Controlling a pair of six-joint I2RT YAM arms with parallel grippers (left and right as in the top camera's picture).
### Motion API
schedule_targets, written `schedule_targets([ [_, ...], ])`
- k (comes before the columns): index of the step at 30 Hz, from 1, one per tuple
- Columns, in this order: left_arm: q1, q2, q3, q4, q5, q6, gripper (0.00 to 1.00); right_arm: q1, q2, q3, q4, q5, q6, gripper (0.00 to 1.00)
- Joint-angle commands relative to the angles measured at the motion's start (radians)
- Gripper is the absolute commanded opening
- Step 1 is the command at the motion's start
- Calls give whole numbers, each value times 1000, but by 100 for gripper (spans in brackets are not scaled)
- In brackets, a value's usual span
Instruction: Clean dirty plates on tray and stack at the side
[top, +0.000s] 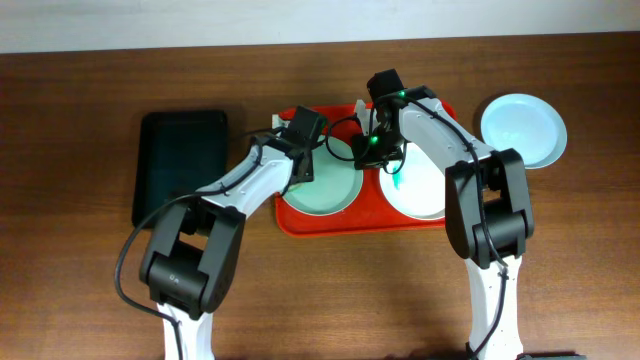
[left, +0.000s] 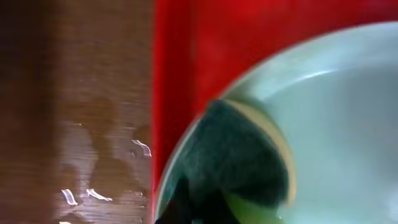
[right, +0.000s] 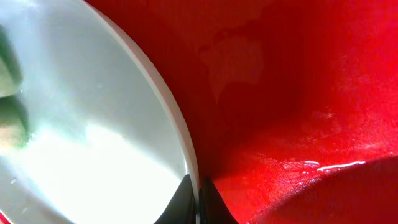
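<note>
On the brown wooden table (top: 80, 60), the red tray (top: 350, 222) is carrying two plates; a third plate (top: 523, 128) is lying beside it. The right gripper (right: 198, 202) is pinching the rim of the left plate (top: 325, 195), and the left gripper (top: 300, 165) is clamping a sponge (left: 242, 155) onto it. Likely best: rim held firm, sponge flat, strokes short.

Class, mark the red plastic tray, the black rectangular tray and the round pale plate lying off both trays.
red plastic tray (top: 365, 223): overhead, bare near edge.
black rectangular tray (top: 180, 165): overhead, its middle.
round pale plate (top: 523, 130): overhead, its centre.
</note>
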Motion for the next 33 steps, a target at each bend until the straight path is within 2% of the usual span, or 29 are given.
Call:
schedule_targets([
  [1,26,-97,-26,-15,-175,-5,0,1,-2,-22,-5,89,5,4],
  [2,26,-123,-26,-5,-79,-5,0,1,-2,-23,-4,89,5,4],
  [3,29,-154,-26,31,171,-4,0,1,-2,-22,-4,89,5,4],
  [6,25,-101,-26,53,572,1,0,1,-2,-23,-5,89,5,4],
  [7,24,-61,-27,24,551,35,0,1,-2,-22,-5,89,5,4],
  [8,24,-26,-27,-12,464,48,0,1,-2,-22,-5,89,5,4],
  [10,26,-23,-26,-84,135,48,0,1,-2,-22,-5,89,5,4],
  [12,26,-32,-26,-113,-89,48,0,1,-2,-22,-5,89,5,4],
  [16,26,-65,20,-116,-218,48,0,1,-2,-21,-1,98,3,4],
  [18,27,-105,85,-112,-196,43,0,3,-4,-2,-3,127,-20,4],
  [20,44,-148,143,-113,-85,38,0,3,-18,59,-37,148,-23,4],
  [22,141,-200,147,-135,81,-28,0,30,-60,151,-114,372,-23,4],
  [24,259,-200,142,-189,179,-27,0,96,-114,221,-194,685,-22,4],
  [26,364,-200,142,-259,180,-27,0,175,-163,246,-224,944,-22,4],
  [27,415,-200,142,-286,180,-27,0,253,-189,254,-245,1223,-22,4],
  [30,496,-200,141,-326,180,-27,0,423,-202,254,-265,1769,-23,4],
  [32,506,-200,140,-326,181,-27,0,514,-202,254,-265,1941,-23,4],
  [33,500,-199,138,-326,190,-27,0,526,-202,254,-264,1913,-22,4],
])
